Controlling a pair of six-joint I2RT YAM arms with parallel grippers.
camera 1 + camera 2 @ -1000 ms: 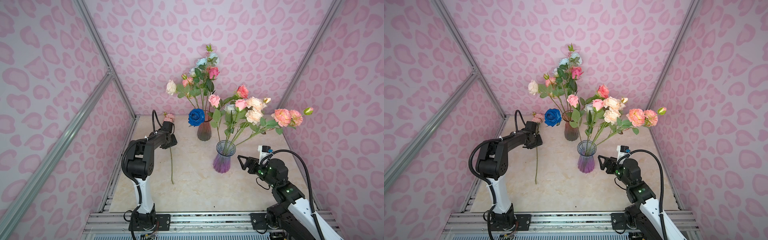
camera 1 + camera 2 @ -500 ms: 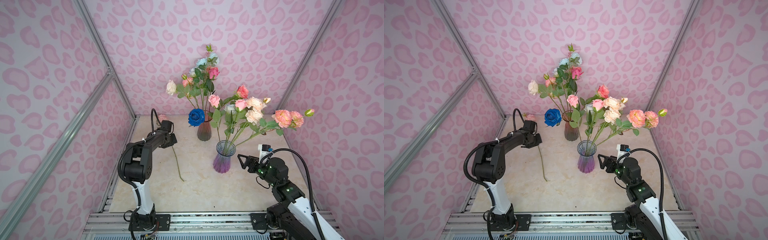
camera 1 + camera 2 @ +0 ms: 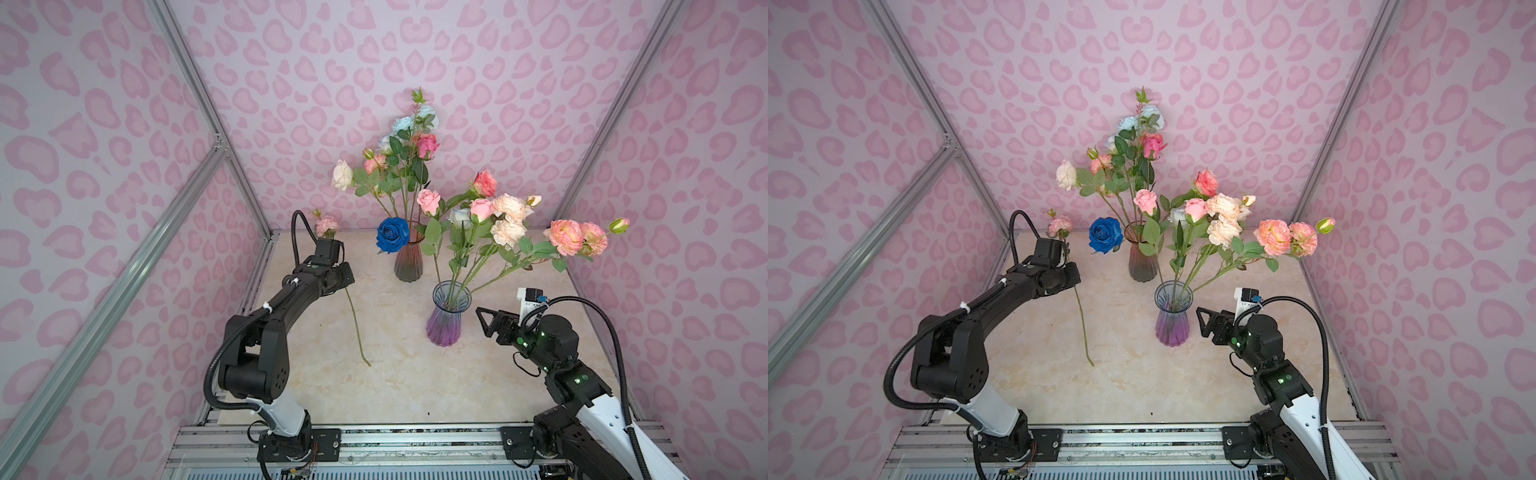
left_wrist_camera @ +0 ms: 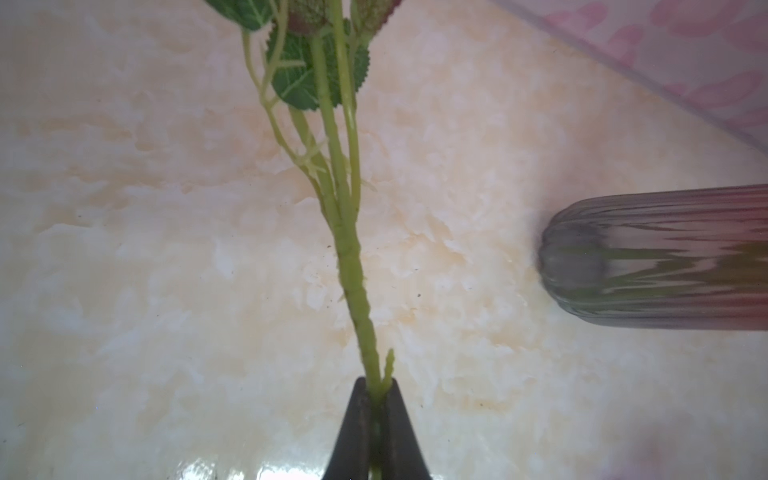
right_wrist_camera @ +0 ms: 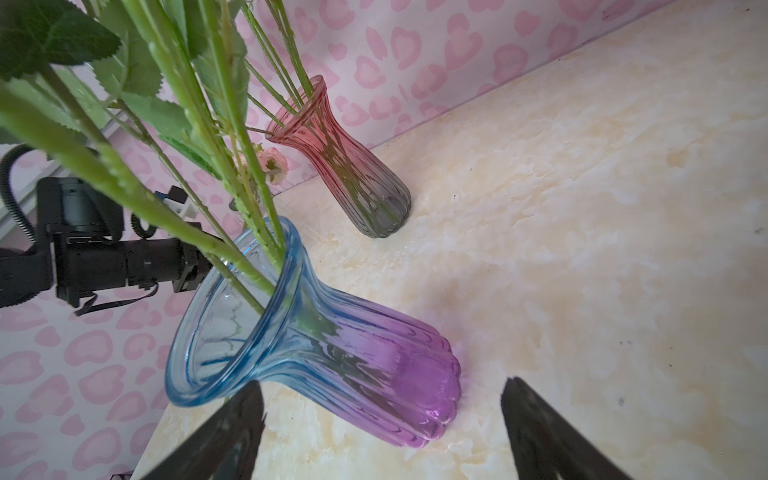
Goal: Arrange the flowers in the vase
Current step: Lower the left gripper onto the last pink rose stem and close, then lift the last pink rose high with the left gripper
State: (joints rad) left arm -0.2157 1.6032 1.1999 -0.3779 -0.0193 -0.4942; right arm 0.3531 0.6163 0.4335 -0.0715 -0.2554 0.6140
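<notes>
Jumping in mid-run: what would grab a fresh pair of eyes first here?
The deep blue rose, the only dark bloom, sits by the red vase at the back. Left of it, the left gripper has its fingers shut on the stem of a pink flower. In front, peach blooms from the purple vase lean toward the right wall.

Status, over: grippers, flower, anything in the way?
Left gripper shut on pink flower stem. Right gripper open beside purple vase. Path to vase looks open.

A pink flower [image 3: 326,225] is standing at eleven o'clock. More flowers [image 3: 509,208] are sitting in the red vase [image 3: 408,262] and purple vase [image 3: 444,328].
</notes>
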